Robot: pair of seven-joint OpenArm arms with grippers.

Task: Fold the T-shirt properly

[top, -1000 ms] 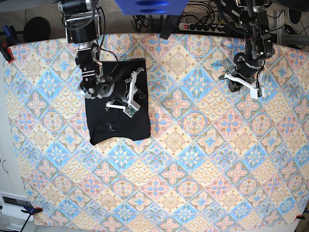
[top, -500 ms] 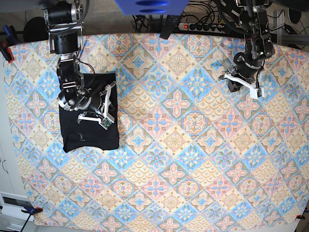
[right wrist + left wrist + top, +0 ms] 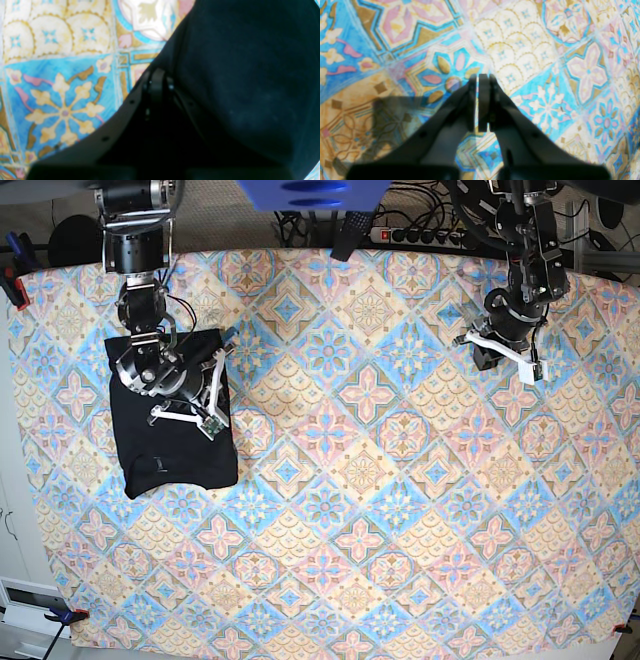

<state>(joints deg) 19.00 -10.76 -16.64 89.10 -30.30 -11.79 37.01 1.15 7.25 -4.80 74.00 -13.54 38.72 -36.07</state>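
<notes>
The folded plain black cotton T-shirt (image 3: 172, 420) lies as a compact, roughly rectangular bundle at the left side of the worktop (image 3: 400, 510) in the base view, near the left edge of the patterned cloth of blue, pink and yellow tile shapes that covers it. A faint neck curve with a small pale mark shows near the bundle's lower end.

The right claw (image 3: 212, 395), with its white-edged fingers, sits over the bundle's right-hand part in the base view, its black arm reaching down from the top of the picture. In the right wrist view the right claw (image 3: 156, 77) has its two dark fingers pressed together with no gap visible between them, their tips at the edge where the black fabric (image 3: 237, 75) meets the patterned cloth. The picture is dark and blurred there, so I cannot tell whether any fabric is pinched between the tips.

The left claw (image 3: 500, 348) hangs over the upper right part of the worktop in the base view, well apart from the T-shirt. In the left wrist view the left claw (image 3: 480, 82) is closed almost fully, with only a thin pale slit between its dark fingers, and it holds nothing. Below it lies only the patterned cloth, with the arm's shadow falling to the left.
</notes>
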